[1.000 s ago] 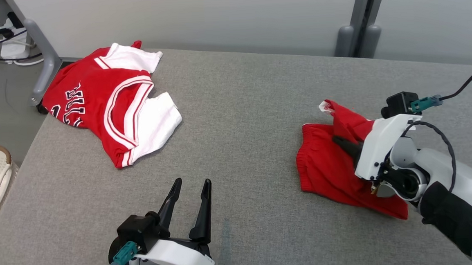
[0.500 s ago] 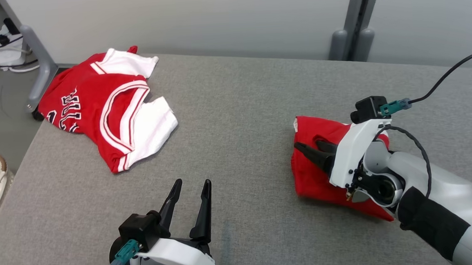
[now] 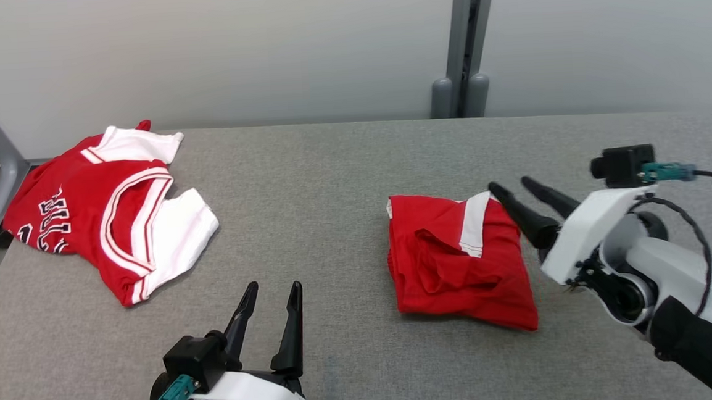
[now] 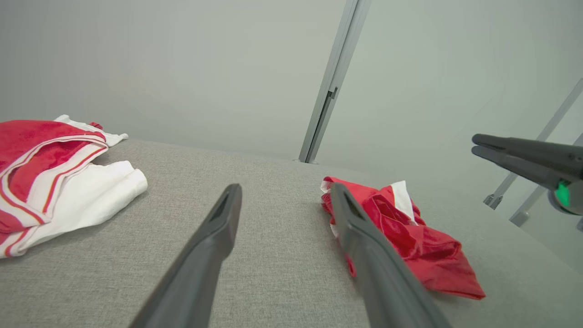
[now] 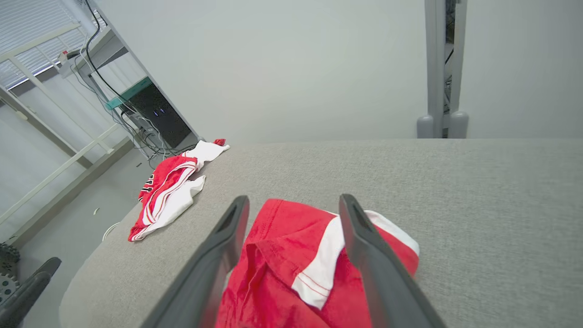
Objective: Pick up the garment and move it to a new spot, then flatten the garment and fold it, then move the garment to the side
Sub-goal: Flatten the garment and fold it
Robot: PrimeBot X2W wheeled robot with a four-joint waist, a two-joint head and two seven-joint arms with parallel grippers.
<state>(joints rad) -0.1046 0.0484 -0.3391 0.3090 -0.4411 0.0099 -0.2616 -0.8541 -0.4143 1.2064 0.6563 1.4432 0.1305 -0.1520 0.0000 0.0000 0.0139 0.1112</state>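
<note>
Jersey [image 3: 103,209] cloth, red with white panels and stripes, lies crumpled at the far left corner of the grey desk [image 3: 330,183], reaching its left edge. Near the front edge, left of the middle, the left hand [image 3: 274,285] hovers with its two dark fingers spread and nothing between them, pointing toward the far edge. It is well apart from both pieces of clothing; in the left wrist view bare desk shows between the fingers, with the jersey off to one side and the other garment past the other finger.

Right of the middle, about halfway between the front and far edges, the red shorts [image 3: 452,262] lie folded into a rough, lumpy square. A white stripe shows on the top layer near the far right corner, and the front right corner runs out to a point. Nothing is holding them.

Just to the right of the shorts, the right hand [image 3: 509,182] has its fingers spread wide and empty. They point toward the far left, and the tips sit beside the shorts' far right corner. The left wrist view shows these fingers raised in the air, clear of the cloth. The right wrist view looks down between them onto the stripe and folds.

A grey post [image 3: 466,38] stands behind the far edge.
</note>
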